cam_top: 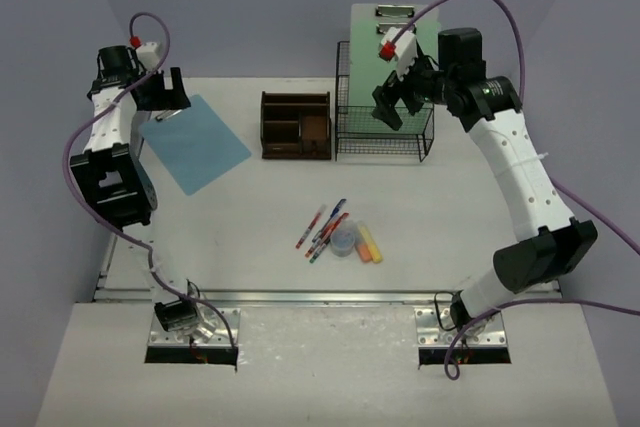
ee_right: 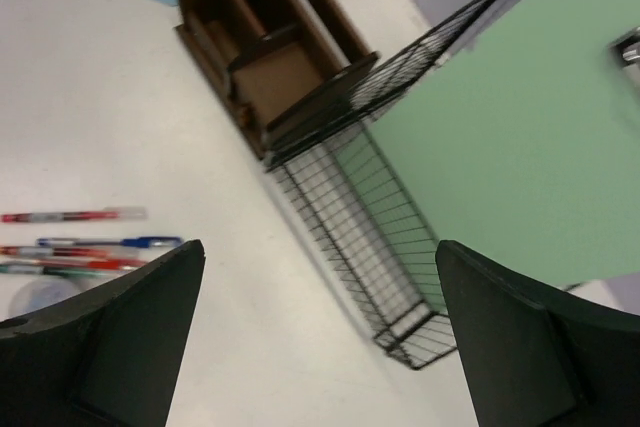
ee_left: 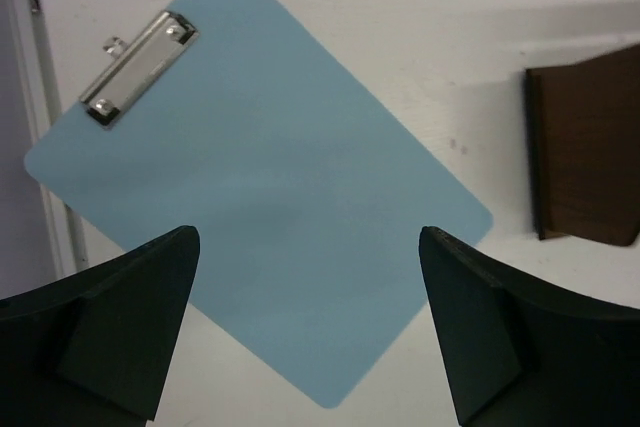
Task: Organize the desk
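A green clipboard (cam_top: 365, 27) stands in the wire rack (cam_top: 385, 139) on the desk (cam_top: 250, 217); the left gripper (ee_left: 308, 247) and the right gripper (ee_right: 320, 252) both gape wide.

High rear overview of desk (cam_top: 250, 247); wrist views sharing organizer (ee_right: 270, 67)

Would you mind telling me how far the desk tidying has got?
Done: the green clipboard stands in the black wire-mesh rack. In hand: nothing; the open left gripper hovers over the flat blue clipboard, the right gripper open too. Left: that clipboard, the loose pens and highlighters.
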Motion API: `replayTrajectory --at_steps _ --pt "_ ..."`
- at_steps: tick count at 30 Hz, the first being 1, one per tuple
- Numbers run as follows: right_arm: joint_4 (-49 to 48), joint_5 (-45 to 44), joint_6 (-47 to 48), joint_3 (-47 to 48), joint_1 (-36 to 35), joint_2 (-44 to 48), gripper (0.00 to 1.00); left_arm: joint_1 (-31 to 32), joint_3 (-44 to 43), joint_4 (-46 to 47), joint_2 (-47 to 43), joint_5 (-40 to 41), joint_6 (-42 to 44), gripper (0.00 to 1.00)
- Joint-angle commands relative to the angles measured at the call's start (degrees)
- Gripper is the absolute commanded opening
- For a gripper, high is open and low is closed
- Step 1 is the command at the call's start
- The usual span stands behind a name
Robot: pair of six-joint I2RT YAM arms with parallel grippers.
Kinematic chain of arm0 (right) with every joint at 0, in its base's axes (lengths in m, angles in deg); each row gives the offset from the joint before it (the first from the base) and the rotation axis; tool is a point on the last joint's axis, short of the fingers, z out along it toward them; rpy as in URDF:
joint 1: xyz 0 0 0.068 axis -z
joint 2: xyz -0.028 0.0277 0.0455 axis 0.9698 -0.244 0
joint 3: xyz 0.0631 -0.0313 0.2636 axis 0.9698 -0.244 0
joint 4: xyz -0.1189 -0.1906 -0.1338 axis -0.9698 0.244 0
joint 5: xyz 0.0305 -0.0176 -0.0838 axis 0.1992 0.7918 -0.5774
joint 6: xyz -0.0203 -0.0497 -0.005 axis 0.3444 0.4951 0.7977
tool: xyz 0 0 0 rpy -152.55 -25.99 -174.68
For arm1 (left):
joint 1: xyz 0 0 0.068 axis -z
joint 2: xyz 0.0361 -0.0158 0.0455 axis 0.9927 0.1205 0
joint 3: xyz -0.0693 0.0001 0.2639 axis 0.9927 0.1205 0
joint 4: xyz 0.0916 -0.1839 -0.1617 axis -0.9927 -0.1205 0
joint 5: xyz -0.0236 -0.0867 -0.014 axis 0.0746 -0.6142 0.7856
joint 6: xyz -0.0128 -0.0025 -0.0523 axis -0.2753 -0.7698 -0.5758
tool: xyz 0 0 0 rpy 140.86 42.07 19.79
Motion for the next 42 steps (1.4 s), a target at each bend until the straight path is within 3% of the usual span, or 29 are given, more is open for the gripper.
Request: replayTrajectory --at_steps 1,4,9,12,24,31,42 --pt "2.3 6.3 -7.7 -5.7 -0.7 3.4 0.99 -1.5 -11.0 2.8 9.4 1.4 0.2 0.88" --pt "1.0 7.0 -9.2 -10.0 -0.9 5.4 0.99 -2.0 -11.8 9.2 13.1 3.1 -1.4 0.86" --pt "1.6 8.4 -11.6 -11.6 -1.1 6.7 0.99 -2.4 -5.1 26.3 14.2 5.1 -4.9 0.87" --pt "1.8 9.0 -12.4 -11.8 -1.2 7.2 0.99 -2.4 -6.5 29.7 17.5 6.2 -6.6 0.88" --pt "2.2 8.7 -13.3 -14.3 -1.5 8.0 0.99 -3.0 -23.5 25.9 32.4 11.8 -10.4 0.90" --pt "2.2 8.6 -13.1 -14.5 -1.8 7.6 0.99 -2.8 -23.2 24.0 34.6 14.7 -10.4 0.90" --pt "2.7 8.7 -12.2 -13.6 -1.9 7.3 0.99 -2.3 -23.1 12.3 36.9 11.2 1.0 0.79"
